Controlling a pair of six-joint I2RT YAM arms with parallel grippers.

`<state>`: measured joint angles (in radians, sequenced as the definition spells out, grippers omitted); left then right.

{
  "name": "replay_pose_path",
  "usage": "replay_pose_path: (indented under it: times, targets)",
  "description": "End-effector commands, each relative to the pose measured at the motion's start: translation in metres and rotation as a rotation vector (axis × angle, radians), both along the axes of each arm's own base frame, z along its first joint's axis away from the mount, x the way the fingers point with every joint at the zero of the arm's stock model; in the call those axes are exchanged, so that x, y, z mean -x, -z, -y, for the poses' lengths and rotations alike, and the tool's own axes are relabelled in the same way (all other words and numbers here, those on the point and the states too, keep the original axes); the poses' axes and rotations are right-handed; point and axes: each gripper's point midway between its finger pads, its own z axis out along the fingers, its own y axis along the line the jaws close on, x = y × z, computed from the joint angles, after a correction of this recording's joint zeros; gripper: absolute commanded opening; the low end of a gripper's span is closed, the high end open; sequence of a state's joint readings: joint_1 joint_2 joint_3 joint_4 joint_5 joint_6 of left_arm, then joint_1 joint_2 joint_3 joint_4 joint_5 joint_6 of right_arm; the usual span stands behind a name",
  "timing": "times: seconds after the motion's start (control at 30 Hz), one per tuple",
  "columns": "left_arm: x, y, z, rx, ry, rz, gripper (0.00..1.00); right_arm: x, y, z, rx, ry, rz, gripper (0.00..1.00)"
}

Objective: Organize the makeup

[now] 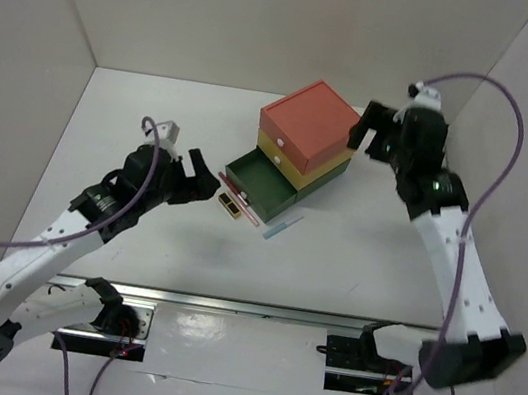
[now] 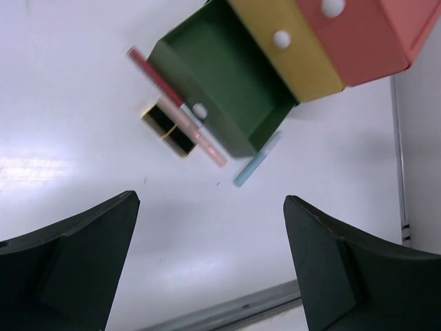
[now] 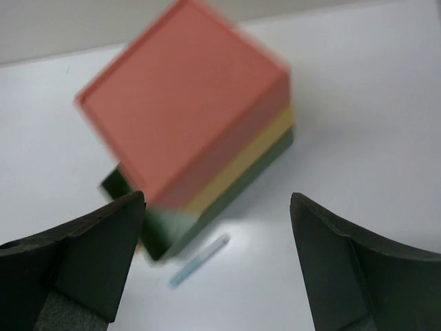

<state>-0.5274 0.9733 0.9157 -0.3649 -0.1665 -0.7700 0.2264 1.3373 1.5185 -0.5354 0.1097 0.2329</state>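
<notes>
White walls enclose a white table (image 1: pixel 366 255), on which the coral-yellow-green drawer box (image 1: pixel 307 124) is set near the centre, with its green bottom drawer (image 2: pixel 227 83) pulled out toward the left arm. No makeup is seen in the part of the drawer interior that is shown. Four items of the makeup are seen on the table against the drawer front: a red pencil (image 2: pixel 178 107) and a pink pencil lying along the front panel, a black-and-gold case (image 2: pixel 169 129) just beside the pencils on their outer side, and a blue stick (image 2: pixel 256 162) at the drawer's near corner. The left gripper (image 2: pixel 210 207) is held above the table short of these items, jaws spread wide and nothing between them. The right gripper (image 3: pixel 217 200) is poised high to the right of the box, likewise wide apart and empty. The step in hand is judged to be the approach to a pick, with most of the sorting not yet done. For the next move, a descent of the left gripper over one item is called for, fingers set across its narrow axis and brought close to the table; the black-and-gold case, crowded by the pencils, is judged the harder target.
</notes>
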Motion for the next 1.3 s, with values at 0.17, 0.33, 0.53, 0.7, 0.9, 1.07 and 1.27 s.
replay_pose_path:
  times: [0.17,0.33,0.53,0.7,0.9,1.07,1.27]
  targets:
    - [0.058,0.066,-0.033,-0.069,-0.071,-0.254,1.0,0.142,0.168,-0.037,-0.159,0.115,-0.427,0.85]
    - [0.068,0.074,-0.034,-0.067,-0.066,-0.297,1.0,0.166,0.229,-0.106,-0.185,-0.002,-0.497,0.83]
    - [0.074,0.072,-0.037,-0.049,-0.07,-0.283,1.0,0.134,0.255,-0.14,-0.118,0.028,-0.461,0.76]
    - [0.081,0.075,-0.046,-0.068,-0.094,-0.3,1.0,0.109,0.261,-0.166,-0.142,0.014,-0.43,0.68]
    - [0.081,0.069,-0.044,-0.053,-0.086,-0.288,1.0,0.089,0.273,-0.166,-0.14,0.078,-0.396,0.63]
    - [0.08,0.066,-0.044,-0.065,-0.073,-0.275,1.0,0.077,0.291,-0.164,-0.146,0.131,-0.407,0.6]
    - [0.08,0.057,-0.044,-0.066,-0.067,-0.263,1.0,0.078,0.308,-0.157,-0.118,0.188,-0.433,0.6]
